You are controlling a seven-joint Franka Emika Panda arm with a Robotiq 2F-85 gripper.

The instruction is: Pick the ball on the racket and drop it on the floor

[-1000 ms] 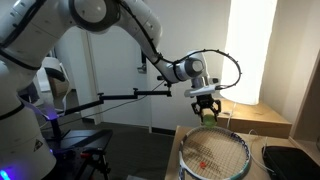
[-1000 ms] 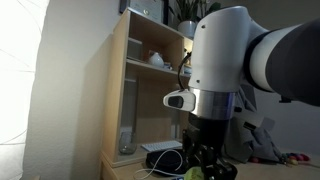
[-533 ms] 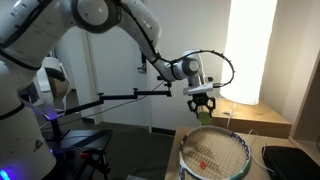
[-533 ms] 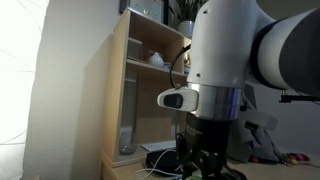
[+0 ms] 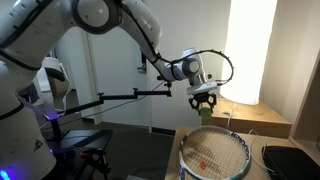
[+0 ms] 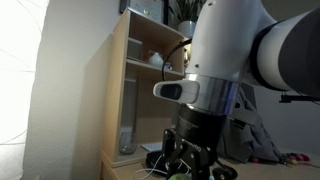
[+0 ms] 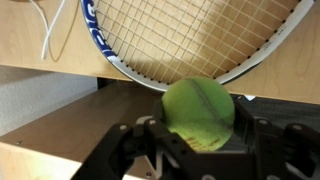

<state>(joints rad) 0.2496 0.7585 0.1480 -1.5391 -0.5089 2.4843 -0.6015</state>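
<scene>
Ball off the strings and in my grip; the drop is what's left.

Nearest me, the gripper (image 7: 198, 140) has its jaws clamped on the ball (image 7: 198, 112), which hangs in the air clear of the racket (image 7: 190, 35). I judge the pick done and the release not yet made. Just beyond, the racket's rim lies close along the bench (image 7: 40, 50) edge. Past that edge I see a wooden surface lower down. I'd carry outward, away from the bench's far corners.
</scene>
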